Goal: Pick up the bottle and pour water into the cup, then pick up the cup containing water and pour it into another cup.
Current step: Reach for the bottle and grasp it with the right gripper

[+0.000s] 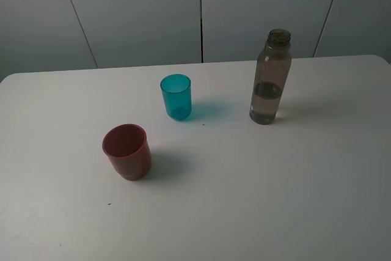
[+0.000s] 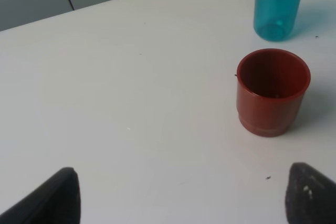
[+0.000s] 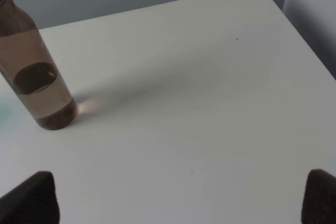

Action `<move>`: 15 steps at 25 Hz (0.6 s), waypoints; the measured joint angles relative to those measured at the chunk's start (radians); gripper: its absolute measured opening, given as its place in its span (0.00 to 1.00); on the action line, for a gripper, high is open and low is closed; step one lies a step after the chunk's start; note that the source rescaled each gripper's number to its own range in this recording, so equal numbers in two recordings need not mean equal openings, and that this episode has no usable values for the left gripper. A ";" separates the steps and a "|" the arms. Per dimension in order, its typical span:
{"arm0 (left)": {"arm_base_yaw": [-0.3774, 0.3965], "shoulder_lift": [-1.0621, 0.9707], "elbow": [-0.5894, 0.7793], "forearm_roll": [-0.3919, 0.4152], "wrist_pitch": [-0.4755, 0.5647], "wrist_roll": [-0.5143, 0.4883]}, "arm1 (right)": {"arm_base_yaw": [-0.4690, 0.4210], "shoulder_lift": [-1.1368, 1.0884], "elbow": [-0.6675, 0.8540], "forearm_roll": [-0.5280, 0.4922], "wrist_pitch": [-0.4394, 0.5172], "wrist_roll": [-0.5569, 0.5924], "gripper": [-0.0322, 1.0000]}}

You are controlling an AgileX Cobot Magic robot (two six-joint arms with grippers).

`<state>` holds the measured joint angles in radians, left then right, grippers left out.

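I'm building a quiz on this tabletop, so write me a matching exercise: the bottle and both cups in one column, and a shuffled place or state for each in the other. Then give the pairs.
Column one:
1. bottle
2. teal cup
3. red cup

Column two:
A. opaque, nearest the camera in the high view
B. uncapped, partly full
C. translucent, standing between the other two from left to right

Pairs: 1-B, 2-C, 3-A.
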<state>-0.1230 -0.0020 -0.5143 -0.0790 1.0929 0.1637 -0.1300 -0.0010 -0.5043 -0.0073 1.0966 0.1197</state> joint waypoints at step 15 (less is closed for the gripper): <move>0.000 0.000 0.000 0.000 0.000 0.000 | 0.000 0.000 0.000 0.000 0.000 0.000 1.00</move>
<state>-0.1230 -0.0020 -0.5143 -0.0790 1.0929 0.1637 -0.1300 -0.0010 -0.5043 -0.0073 1.0966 0.1197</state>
